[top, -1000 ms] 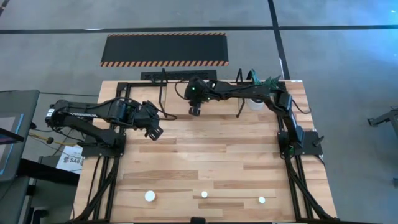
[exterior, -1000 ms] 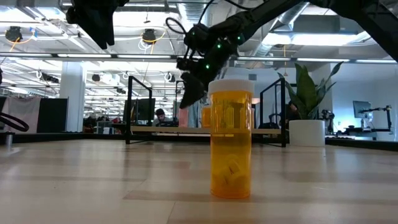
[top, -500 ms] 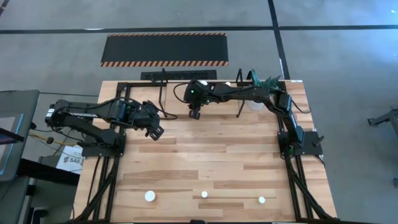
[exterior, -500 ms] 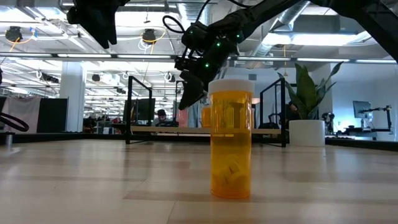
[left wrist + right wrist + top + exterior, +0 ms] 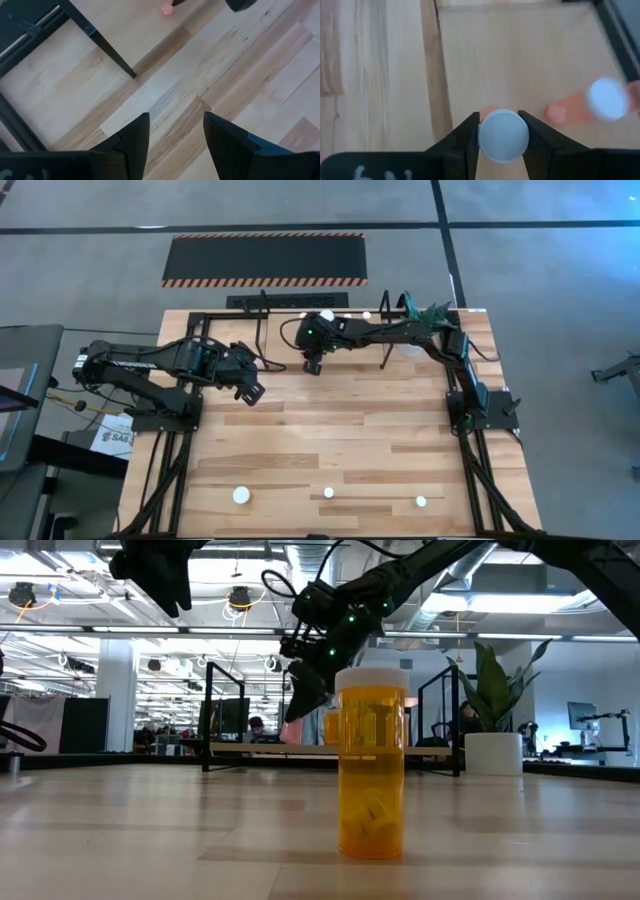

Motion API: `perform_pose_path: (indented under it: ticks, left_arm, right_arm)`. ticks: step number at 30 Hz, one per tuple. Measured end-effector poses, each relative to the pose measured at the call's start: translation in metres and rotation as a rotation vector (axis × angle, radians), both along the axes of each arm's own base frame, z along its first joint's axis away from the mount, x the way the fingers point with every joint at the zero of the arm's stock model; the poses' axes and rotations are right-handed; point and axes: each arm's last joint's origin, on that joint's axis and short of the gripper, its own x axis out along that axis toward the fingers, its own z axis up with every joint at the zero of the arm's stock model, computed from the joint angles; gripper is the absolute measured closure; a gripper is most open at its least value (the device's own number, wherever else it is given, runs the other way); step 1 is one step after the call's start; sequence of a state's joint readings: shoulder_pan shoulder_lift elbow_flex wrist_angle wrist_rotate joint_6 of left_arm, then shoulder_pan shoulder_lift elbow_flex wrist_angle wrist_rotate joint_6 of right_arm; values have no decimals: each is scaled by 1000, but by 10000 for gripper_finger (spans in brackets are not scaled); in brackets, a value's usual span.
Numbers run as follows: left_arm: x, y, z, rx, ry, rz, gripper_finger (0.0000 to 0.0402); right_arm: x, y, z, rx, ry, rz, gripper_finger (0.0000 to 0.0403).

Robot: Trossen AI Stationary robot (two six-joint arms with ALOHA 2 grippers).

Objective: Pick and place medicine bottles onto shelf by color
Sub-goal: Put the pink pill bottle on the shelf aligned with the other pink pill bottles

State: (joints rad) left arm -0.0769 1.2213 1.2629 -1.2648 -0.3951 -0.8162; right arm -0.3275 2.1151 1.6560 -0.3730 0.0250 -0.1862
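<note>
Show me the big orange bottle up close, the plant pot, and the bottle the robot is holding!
Orange bottle [image 5: 373,780], low view, middle of its see-through body.
Plant pot [image 5: 492,752], low view, front of the white pot.
Held bottle [image 5: 503,135], right wrist view, top of its white cap, between the right gripper's fingers.

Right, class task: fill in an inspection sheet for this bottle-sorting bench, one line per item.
Surface: light wooden table, bare in the middle.
Job's things: three white-capped bottles in a row at the near edge; shelf at the far edge; pinkish bottle in the right gripper.
Clutter: potted plant at the far right corner.
Grippers: right gripper shut on the capped bottle at the shelf; left gripper open, empty, above bare wood.
Cables: along both arms.
Surroundings: hazard-striped mat on the floor; a person far off.
</note>
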Motion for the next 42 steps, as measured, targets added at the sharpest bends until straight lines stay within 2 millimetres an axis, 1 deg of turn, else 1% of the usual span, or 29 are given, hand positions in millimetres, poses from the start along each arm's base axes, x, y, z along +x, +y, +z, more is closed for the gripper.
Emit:
perform_pose_path:
  ticks: [8, 13, 42]
  left_arm:
    - [0, 0, 0, -12, 2, -4, 228]
    - [0, 0, 0, -14, -1, 2, 228]
    - [1, 0, 0, -18, -13, 12, 228]
  right_arm:
    - [-1, 0, -1, 18, 4, -18, 267]
    - [-4, -3, -2, 34, 19, -39, 263]
    - [-3, -4, -2, 28, 14, -40, 258]
